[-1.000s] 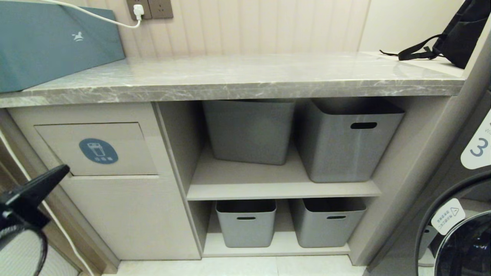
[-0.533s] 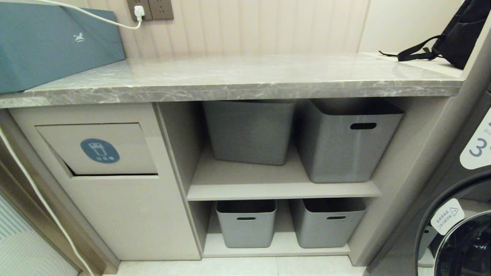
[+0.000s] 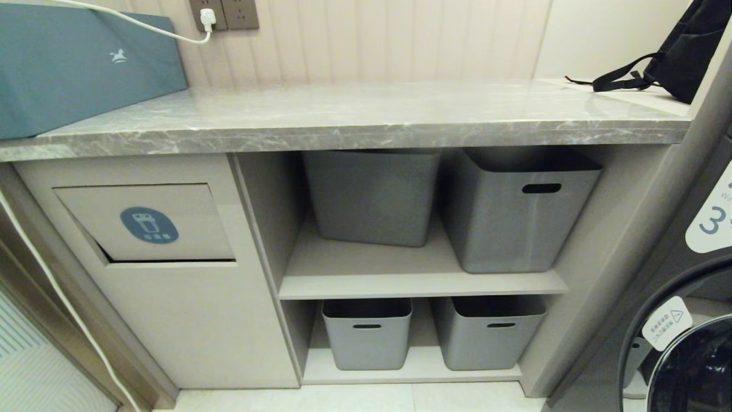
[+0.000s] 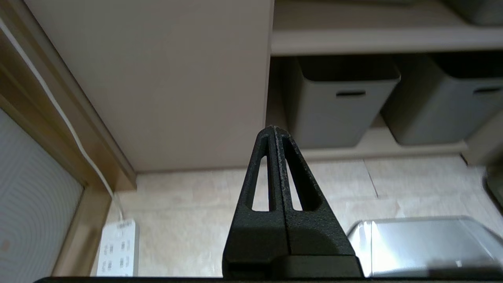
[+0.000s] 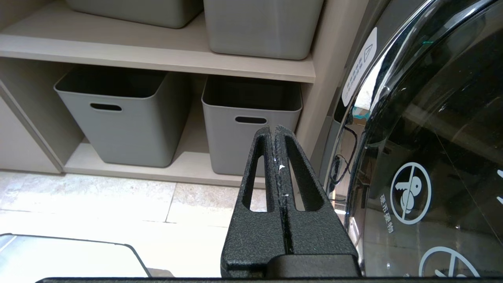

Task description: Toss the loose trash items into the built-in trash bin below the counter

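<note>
Built-in trash bin [image 3: 148, 224], a beige cabinet flap with a blue oval badge, sits under the grey marble desk [image 3: 354, 120]. Left pincer [image 4: 274, 131], pressed together and empty, hangs low before the plain cabinet panel; right pincer [image 5: 274, 129] likewise together.

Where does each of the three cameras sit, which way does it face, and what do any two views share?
Head view: high, facing forward and down at the counter, the built-in trash bin and the shelved tubs; no robot part shows.
Left wrist view: low, behind the shut left claw, facing the cabinet base and floor.
Right wrist view: low, behind the shut right claw, facing the lower shelf and the washing machine door.
Shared: all three views show the two lower grey tubs.
</note>
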{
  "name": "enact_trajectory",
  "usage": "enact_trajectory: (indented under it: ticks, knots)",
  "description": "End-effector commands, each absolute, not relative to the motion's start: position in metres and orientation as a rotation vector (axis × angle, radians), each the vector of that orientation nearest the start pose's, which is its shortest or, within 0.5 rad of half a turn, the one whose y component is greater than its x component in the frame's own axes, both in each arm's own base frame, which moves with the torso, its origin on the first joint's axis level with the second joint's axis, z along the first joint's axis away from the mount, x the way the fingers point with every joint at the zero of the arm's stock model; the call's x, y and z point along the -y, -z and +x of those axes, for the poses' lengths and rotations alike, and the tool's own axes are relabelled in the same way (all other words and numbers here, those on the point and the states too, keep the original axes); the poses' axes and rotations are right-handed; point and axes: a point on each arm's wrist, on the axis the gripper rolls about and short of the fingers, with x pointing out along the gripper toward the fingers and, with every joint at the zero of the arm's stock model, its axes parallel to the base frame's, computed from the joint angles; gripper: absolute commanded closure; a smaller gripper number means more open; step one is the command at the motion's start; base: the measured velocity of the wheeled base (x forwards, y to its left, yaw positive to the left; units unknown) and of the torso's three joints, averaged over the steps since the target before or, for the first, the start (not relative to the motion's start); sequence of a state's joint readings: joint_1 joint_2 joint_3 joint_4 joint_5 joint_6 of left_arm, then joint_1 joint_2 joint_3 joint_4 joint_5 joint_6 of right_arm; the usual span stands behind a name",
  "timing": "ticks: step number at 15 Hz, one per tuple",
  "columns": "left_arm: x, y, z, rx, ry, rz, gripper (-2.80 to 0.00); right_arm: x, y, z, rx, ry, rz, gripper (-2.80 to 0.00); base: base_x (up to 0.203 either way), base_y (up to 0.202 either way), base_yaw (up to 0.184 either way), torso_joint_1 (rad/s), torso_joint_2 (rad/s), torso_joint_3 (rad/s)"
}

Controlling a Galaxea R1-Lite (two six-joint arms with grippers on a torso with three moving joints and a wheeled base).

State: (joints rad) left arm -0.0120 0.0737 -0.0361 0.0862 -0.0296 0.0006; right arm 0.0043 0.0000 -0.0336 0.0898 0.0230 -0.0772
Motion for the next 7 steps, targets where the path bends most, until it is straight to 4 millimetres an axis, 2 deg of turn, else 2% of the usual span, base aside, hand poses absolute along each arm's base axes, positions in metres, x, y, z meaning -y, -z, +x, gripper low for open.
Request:
enact_trajectory:
  ticks: [1,7]
  knots:
    - [0.0002,-0.0765,-0.0246,-0.035,0.017,-0.018,0.00,-0.0004,-0.0755,-0.0255,-0.057,-0.030,-0.076,0.00,0.000,0.000,0.000,0.000,0.00,0.000]
    - [0.0002,-0.0767,-0.0245,-0.034,0.013,-0.025,0.00,-0.0004,-0.0751,-0.0254,-0.059,-0.030,-0.075,0.00,0.000,0.000,0.000,0.000,0.00,0.000]
